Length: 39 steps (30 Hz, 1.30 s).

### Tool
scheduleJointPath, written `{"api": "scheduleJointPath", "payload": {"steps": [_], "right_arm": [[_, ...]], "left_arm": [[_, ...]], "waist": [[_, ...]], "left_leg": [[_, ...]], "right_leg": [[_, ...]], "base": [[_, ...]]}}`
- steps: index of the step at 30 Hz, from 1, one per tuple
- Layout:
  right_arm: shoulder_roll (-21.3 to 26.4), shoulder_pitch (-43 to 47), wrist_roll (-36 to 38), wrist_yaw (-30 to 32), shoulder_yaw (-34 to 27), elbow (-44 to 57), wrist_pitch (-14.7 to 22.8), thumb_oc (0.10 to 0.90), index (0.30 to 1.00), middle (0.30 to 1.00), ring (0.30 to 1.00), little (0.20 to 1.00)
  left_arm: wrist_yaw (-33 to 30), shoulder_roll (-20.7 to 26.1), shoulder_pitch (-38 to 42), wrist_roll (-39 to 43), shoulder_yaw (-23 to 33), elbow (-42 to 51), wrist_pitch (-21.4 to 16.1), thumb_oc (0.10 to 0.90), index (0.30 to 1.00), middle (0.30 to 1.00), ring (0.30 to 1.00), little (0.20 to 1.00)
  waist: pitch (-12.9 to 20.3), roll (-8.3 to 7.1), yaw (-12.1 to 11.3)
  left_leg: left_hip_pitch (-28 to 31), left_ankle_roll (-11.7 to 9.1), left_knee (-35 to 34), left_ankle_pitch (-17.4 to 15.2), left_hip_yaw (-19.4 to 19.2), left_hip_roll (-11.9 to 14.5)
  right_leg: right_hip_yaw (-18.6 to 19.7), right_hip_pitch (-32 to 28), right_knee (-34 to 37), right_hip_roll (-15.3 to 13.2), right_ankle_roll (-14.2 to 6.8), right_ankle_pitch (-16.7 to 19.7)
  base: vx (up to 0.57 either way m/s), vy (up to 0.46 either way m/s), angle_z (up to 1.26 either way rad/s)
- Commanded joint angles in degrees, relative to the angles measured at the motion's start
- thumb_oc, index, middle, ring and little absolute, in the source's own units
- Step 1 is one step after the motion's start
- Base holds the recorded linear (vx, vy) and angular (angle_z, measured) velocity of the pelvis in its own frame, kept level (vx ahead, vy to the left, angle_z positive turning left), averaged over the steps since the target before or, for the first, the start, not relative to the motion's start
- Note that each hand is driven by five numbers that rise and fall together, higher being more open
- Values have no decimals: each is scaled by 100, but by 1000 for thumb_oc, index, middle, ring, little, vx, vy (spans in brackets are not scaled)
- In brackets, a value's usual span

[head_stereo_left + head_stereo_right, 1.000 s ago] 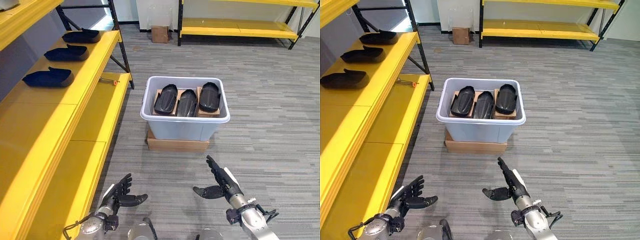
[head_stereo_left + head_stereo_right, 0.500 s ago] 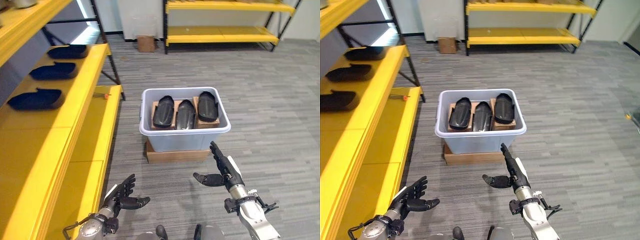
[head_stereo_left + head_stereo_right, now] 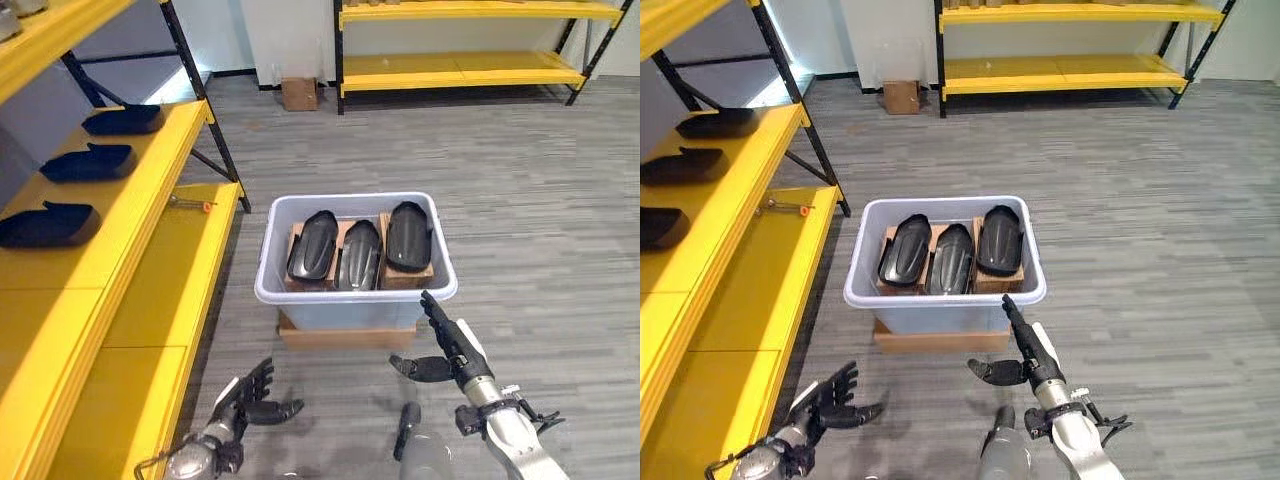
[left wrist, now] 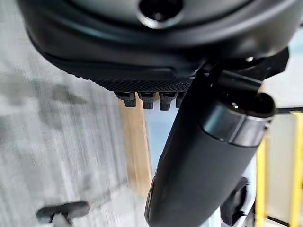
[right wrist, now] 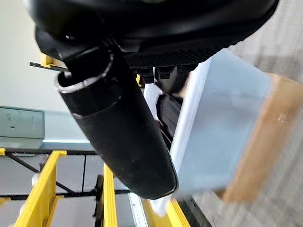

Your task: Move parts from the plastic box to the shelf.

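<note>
A pale grey plastic box [image 3: 355,296] stands on a flat cardboard slab [image 3: 345,335] on the floor in front of me. Three black moulded parts lie side by side in it: one on the left [image 3: 312,245], one in the middle [image 3: 358,255] and one on the right [image 3: 408,236]. Three more black parts [image 3: 88,161] lie on the yellow shelf [image 3: 150,200] to my left. My right hand [image 3: 452,350] is open with straight fingers, just short of the box's front right corner. My left hand [image 3: 250,395] hangs low over the floor, open and holding nothing. The right wrist view shows the box wall [image 5: 222,137] close by.
A small orange-handled tool [image 3: 190,203] lies on the shelf's lower level. A second yellow rack [image 3: 460,70] and a small cardboard box [image 3: 299,93] stand against the far wall. Grey carpet surrounds the plastic box.
The whole picture has shifted, so the camera has moved and the box now sits closer. My right hand has come nearer the box's front rim. Both hands stay open.
</note>
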<state>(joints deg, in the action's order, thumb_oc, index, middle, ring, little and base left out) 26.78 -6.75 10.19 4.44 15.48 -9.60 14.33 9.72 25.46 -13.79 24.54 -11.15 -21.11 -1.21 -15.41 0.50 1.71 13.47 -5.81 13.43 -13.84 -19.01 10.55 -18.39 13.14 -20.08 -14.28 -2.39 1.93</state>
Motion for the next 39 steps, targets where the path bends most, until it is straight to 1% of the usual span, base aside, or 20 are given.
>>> {"api": "scheduleJointPath", "payload": {"steps": [1, 2, 11, 13, 15, 19, 20, 21, 22, 24, 26, 27, 28, 29, 30, 31, 32, 35, 36, 39], "right_arm": [[50, 272, 140, 14, -161, 597, 529, 900, 1000, 1000, 1000, 1000], [104, 261, 118, -72, -203, 642, 482, 900, 1000, 1000, 1000, 1000], [143, 262, 185, -34, -276, 546, 559, 900, 1000, 1000, 1000, 1000], [144, 271, -65, 204, -304, 554, 601, 900, 1000, 1000, 1000, 1000], [229, 316, -750, 442, -274, 629, 791, 900, 1000, 1000, 1000, 1000], [330, 286, -1132, 763, -245, 1108, 744, 900, 1000, 1000, 1000, 1000], [345, 294, -1134, 822, -249, 1178, 708, 900, 1000, 1000, 1000, 1000], [365, 309, -1032, 912, -243, 1274, 607, 900, 1000, 1000, 1000, 1000], [364, 318, -1013, 1003, -237, 1313, 562, 900, 1000, 1000, 1000, 1000], [350, 321, -1110, 1182, -241, 1322, 543, 900, 1000, 1000, 1000, 1000], [348, 343, -953, 1303, -269, 1255, 567, 900, 1000, 1000, 1000, 1000], [346, 341, -938, 1314, -290, 1259, 557, 900, 1000, 1000, 1000, 1000], [339, 295, -992, 1267, -341, 1313, 474, 900, 1000, 1000, 1000, 1000], [340, 281, -997, 1241, -350, 1331, 444, 900, 1000, 1000, 1000, 1000], [352, 248, -1036, 1143, -335, 1372, 369, 900, 1000, 1000, 1000, 1000], [380, 235, -1045, 1086, -304, 1371, 410, 900, 1000, 1000, 1000, 1000], [395, 219, -1007, 1041, -263, 1363, 465, 900, 1000, 1000, 1000, 1000], [420, 196, -1022, 1008, -162, 1261, 625, 900, 1000, 1000, 1000, 1000], [440, 184, -983, 988, -109, 1207, 649, 900, 1000, 1000, 1000, 1000], [469, 177, -835, 944, -95, 1181, 658, 900, 1000, 1000, 1000, 1000]], "left_arm": [[146, 276, 242, 236, 190, 725, -346, 900, 1000, 1000, 1000, 1000], [127, 229, 189, 284, 182, 716, -334, 900, 1000, 1000, 1000, 1000], [-203, 50, 136, 353, 223, 642, -622, 900, 1000, 1000, 1000, 1000], [-793, 27, 180, 180, 276, 644, -947, 900, 1000, 1000, 1000, 1000], [-1418, 14, 265, -50, 455, 710, -1337, 900, 1000, 1000, 1000, 1000], [-1825, -85, 348, 23, 631, 736, -1596, 900, 1000, 1000, 1000, 1000], [-1838, -109, 371, 9, 659, 736, -1624, 900, 1000, 1000, 1000, 1000], [-1838, -142, 418, -30, 697, 746, -1644, 900, 1000, 1000, 1000, 1000], [-1829, -161, 449, -69, 729, 768, -1641, 900, 1000, 1000, 1000, 1000], [-1789, -185, 504, -143, 808, 815, -1589, 900, 1000, 1000, 1000, 1000], [-1865, -146, 509, -145, 889, 877, -1536, 900, 1000, 1000, 1000, 1000], [-1952, -131, 502, -174, 899, 903, -1523, 900, 1000, 1000, 1000, 1000], [-2086, -94, 472, -114, 905, 944, -1503, 900, 1000, 1000, 1000, 1000], [-2095, -90, 466, -88, 907, 942, -1499, 900, 1000, 1000, 1000, 1000], [-2110, -104, 408, 23, 878, 914, -1530, 900, 1000, 1000, 1000, 1000], [-2131, -132, 313, 58, 873, 920, -1603, 900, 1000, 1000, 1000, 1000], [-2189, -158, 229, 38, 874, 928, -1691, 900, 1000, 1000, 1000, 1000], [-2234, -181, 110, 54, 881, 865, -1883, 900, 1000, 1000, 1000, 1000], [-2227, -218, 95, 43, 906, 793, -1965, 900, 1000, 1000, 1000, 1000], [-2155, -220, 83, 34, 1011, 763, -1969, 900, 1000, 1000, 1000, 1000]], "waist": [[386, -308, 55], [472, -259, 85], [719, -254, 76], [749, -264, 58], [782, -285, 23], [879, -296, 19], [908, -295, 19], [944, -326, 10], [944, -359, -16], [916, -359, -58], [809, -274, -71], [787, -261, -61], [743, -219, -22], [732, -216, -13], [681, -192, -11], [655, -201, -58], [622, -175, -120], [563, -129, -214], [552, -125, -232], [538, -94, -232]], "left_leg": [[-540, 679, 531, -330, -683, -460], [-490, 624, 621, -361, -707, -347], [-524, 345, 882, 295, -723, -133], [-595, 298, 986, 407, -641, -124], [-644, 242, 1111, 505, -542, -144], [-607, 67, 1402, 690, -552, -194], [-586, -27, 1532, 858, -597, -171], [-646, -250, 2085, 1262, -712, -64], [-845, -310, 2530, 1365, -767, 2], [-1150, -242, 2792, 1219, -804, 9], [-1336, -14, 2143, 903, -854, -7], [-1330, 39, 1888, 850, -868, -4], [-1289, 124, 1093, 828, -846, -7], [-1266, 138, 892, 855, -843, -20], [-1318, 107, -65, 1129, -808, 75], [-1380, 28, -529, 1411, -802, 198], [-1524, -18, -838, 1879, -790, 418], [-1760, -220, -1104, 2496, -568, 814], [-1785, -293, -1164, 2503, -476, 925], [-1639, -263, -1135, 2331, -540, 914]], "right_leg": [[-94, -531, 742, -270, -717, 44], [-140, -638, 651, -137, -659, -229], [-371, -924, 643, 324, -192, -770], [-356, -1004, 651, 453, -96, -893], [-345, -1075, 697, 583, -11, -985], [-478, -1145, 818, 735, 114, -1119], [-531, -1173, 869, 775, 164, -1155], [-634, -1253, 1007, 863, 280, -1202], [-667, -1331, 1107, 920, 348, -1204], [-671, -1386, 1173, 975, 378, -1193], [-627, -1359, 1028, 975, 293, -1222], [-620, -1337, 970, 957, 261, -1224], [-540, -1299, 839, 932, 166, -1234], [-510, -1299, 813, 920, 140, -1240], [-340, -1460, 808, 925, 29, -1277], [-277, -1645, 874, 898, -28, -1303], [-262, -1731, 944, 938, -15, -1262], [-152, -1907, 902, 967, -52, -1451], [-99, -1969, 731, 927, -83, -1627], [-147, -1963, 349, 885, -93, -1844]], "base": [[319, -145, 2], [256, -109, 1], [202, -116, 7], [110, -114, 11], [124, -151, 13], [81, -141, 6], [87, -198, 19], [96, -241, 23], [112, -255, 37], [87, -111, 29], [120, 48, -5], [166, 173, 15], [123, 162, 28], [242, 301, 33], [265, 282, 25], [281, 308, 13], [179, 167, -2], [234, 152, -38], [306, 183, -55], [346, 214, -63]]}}
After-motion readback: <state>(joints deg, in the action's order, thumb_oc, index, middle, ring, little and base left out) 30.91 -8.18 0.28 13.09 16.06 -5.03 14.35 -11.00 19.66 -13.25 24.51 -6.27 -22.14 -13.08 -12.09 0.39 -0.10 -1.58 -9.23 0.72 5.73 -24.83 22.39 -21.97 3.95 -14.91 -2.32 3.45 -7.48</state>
